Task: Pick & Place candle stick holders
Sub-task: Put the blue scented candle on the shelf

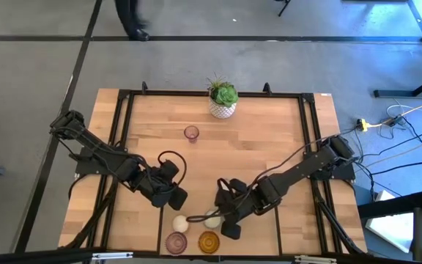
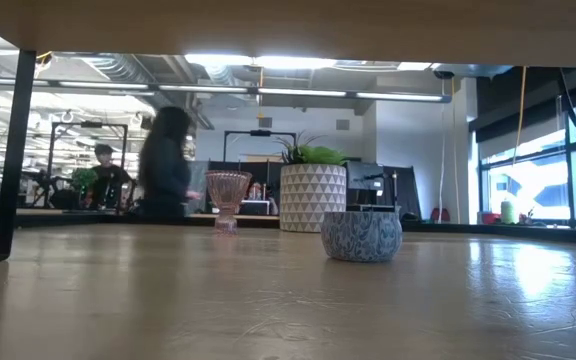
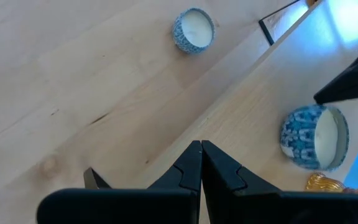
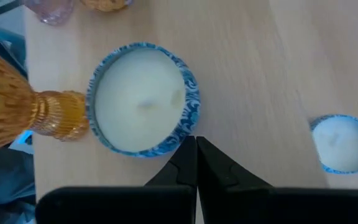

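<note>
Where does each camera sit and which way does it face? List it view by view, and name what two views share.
High: above the table, facing straight down; both arms show, with the left hand and right hand.
Low: at tabletop height, facing level across into the room; no robot part shows.
Left wrist: on the left arm, facing two blue-patterned holders; its shut fingers show.
Right wrist: on the right arm, over a cream-filled holder beside the amber holder; shut fingers show.
Shared: high and low both show the pink holder and plant pot.

Pale matt wood table; ribbed glossy amber glass holder; blue-patterned holder, perhaps ceramic.
</note>
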Motion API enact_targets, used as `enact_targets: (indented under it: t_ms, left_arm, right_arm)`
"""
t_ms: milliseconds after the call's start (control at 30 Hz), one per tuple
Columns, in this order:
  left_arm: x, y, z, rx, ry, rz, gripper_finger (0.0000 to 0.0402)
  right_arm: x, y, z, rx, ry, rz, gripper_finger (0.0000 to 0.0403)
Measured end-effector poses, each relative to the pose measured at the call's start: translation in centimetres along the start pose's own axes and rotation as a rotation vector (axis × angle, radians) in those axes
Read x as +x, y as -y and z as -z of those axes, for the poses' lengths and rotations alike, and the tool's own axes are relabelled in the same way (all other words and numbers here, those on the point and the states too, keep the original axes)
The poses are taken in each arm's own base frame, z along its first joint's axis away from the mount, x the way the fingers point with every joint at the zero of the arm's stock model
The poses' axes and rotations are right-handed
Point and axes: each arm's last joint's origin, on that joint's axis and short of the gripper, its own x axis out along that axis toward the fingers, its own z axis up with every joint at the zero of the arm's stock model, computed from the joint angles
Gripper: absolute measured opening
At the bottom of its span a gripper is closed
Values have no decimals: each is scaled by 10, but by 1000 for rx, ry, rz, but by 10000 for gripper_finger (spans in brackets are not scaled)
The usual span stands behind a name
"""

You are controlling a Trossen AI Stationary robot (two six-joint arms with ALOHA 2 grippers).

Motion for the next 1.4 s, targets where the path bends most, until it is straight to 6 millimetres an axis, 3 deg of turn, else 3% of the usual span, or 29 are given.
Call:
enact_targets:
  t_ms: [733, 1400]
  left_arm:
    - [-1, 0, 4, 15, 7, 0, 2]
    - [-1, 0, 5, 8, -3, -2, 2]
  right_arm:
    - [11, 8, -14, -12, 26, -35, 0]
    - [12, 3, -10, -14, 9, -53, 0]
